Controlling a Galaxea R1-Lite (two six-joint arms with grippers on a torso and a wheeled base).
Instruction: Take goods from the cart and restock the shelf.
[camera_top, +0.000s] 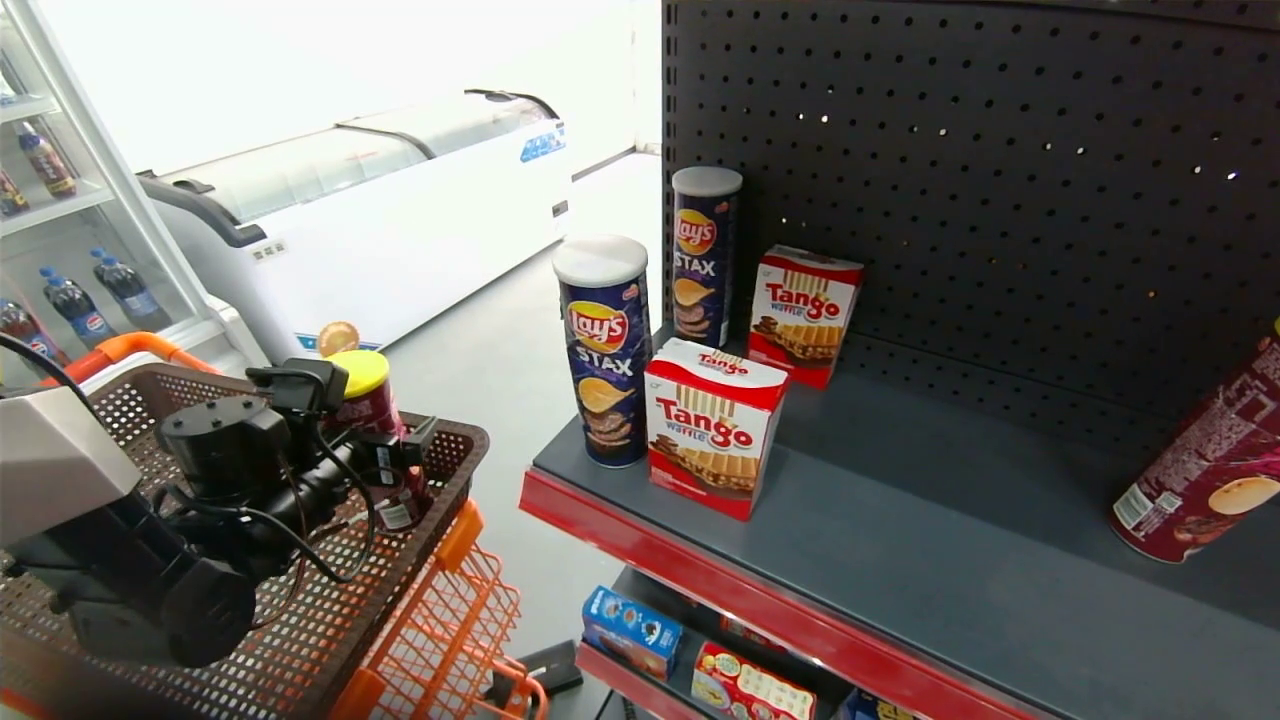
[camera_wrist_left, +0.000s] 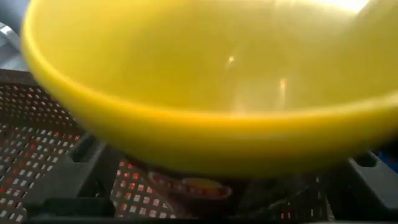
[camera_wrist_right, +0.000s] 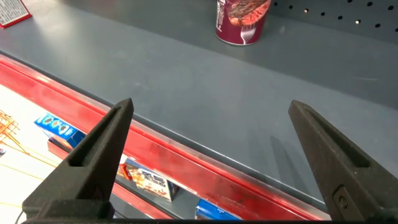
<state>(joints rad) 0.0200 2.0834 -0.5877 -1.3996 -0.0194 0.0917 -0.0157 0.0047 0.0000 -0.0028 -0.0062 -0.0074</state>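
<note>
The left tool (camera_top: 398, 478) sits low in the cart (camera_top: 300, 620), its fingers (camera_wrist_left: 74, 171) on either side of the can (camera_top: 372, 412). They are not clenched on it, only flanking it.

To do the pick well, the pads probably need to seat on the can's body below the lid and close firmly. The lift should go straight up until the base clears the cart rim, and only then swing across to the shelf (camera_top: 900, 540).

The can stands upright in the cart corner nearest the shelf, long axis vertical, yellow lid up. Keeping it that way should let it land flat.

The right tool (camera_wrist_right: 211, 162) is released, jaws wide, above the shelf's front edge. A second can (camera_wrist_right: 242, 18) stands farther back.
</note>
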